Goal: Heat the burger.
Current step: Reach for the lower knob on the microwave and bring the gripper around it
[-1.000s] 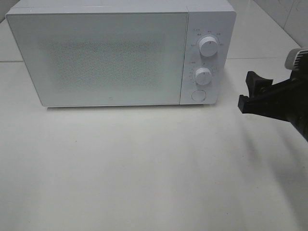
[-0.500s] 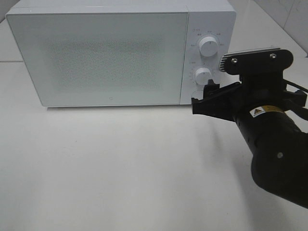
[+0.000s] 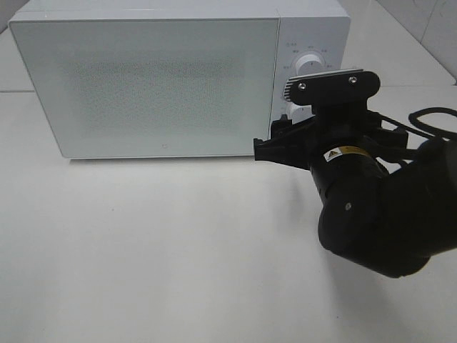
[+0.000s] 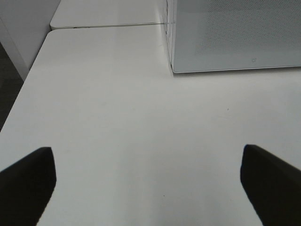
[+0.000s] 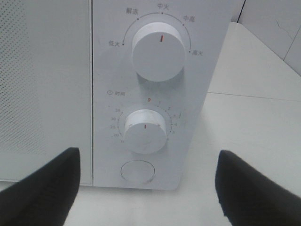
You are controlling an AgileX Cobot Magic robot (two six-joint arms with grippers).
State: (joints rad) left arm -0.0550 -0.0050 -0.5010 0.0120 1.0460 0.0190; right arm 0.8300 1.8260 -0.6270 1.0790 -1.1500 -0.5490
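In the high view, the microwave (image 3: 314, 21) stands on the white table (image 3: 143, 250) at about 11 o'clock from the middle. Its door (image 3: 143, 86) is shut and the window is milky. I do not see the burger in any view, so I cannot tell where it is.

My right gripper (image 3: 275, 141) comes in from 4 o'clock and points toward 10 o'clock, just in front of the lower corner of the control panel. Its fingers (image 5: 42, 188) stand wide apart with nothing between them. The right wrist view faces the upper knob (image 5: 158, 51), whose red mark points to 12 o'clock on its dial, the lower knob (image 5: 145, 130) and the round button (image 5: 138, 171) under it.

My left gripper (image 4: 148, 174) is also wide and holds nothing. It hangs over bare table, well apart from the microwave corner.
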